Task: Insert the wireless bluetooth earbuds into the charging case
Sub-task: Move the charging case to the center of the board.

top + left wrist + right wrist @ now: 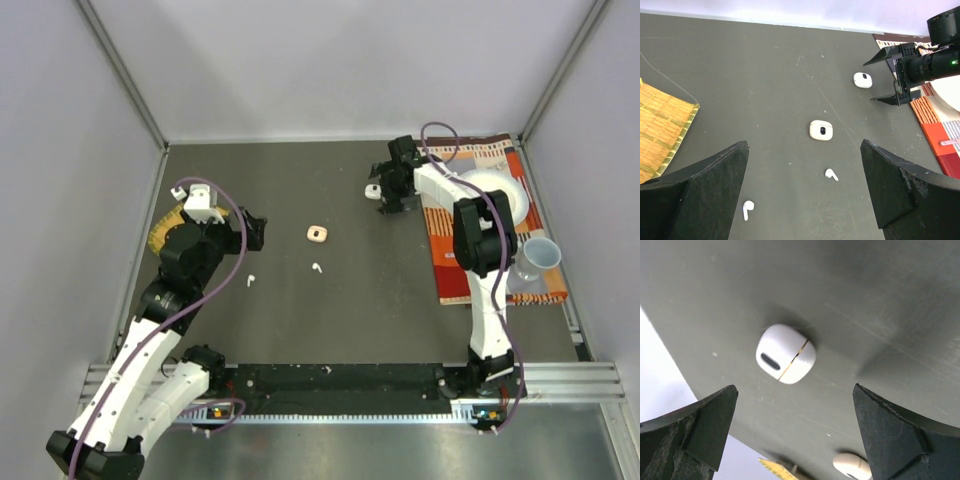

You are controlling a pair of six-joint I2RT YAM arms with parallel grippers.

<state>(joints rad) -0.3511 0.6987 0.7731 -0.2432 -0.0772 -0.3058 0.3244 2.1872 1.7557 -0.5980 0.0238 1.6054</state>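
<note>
table edges: dark grey tabletop (400, 320), closed by pale walls on the left, far and right sides; a black and silver rail (340, 380) runs along the near edge and carries both arm bases.
left margin: woven yellow bamboo mat (660, 120) at the left edge, just beside the left arm.
right margin: orange striped cloth (450, 278) with a white plate (510, 195) and a clear plastic cup (540, 256) on it; the right arm reaches over it.
open room: a broad stretch of bare tabletop between mat and cloth; the small items lie in its middle, apart from one another.
earbuds: white stemmed earbud (831, 174) lies flat on the tabletop, near the peach case on its near side; second white stemmed earbud (748, 209) lies further left, near the left gripper's finger. both are outside any case.
cases: pale peach rounded charging case (318, 235) mid-table; white rounded charging case with a gold seam (786, 354), lid shut, on the tabletop just ahead of the right gripper.
hard to make out: whether the peach case's lid is up cannot be told; it looks peach from above and near white from the left wrist. the plate is partly covered by the arm.
left gripper (803, 150): fingers spread wide, nothing between them, touching neither earbud.
right gripper (794, 390): fingers spread wide, nothing held; the white case lies just beyond the tips, with no contact visible.
</note>
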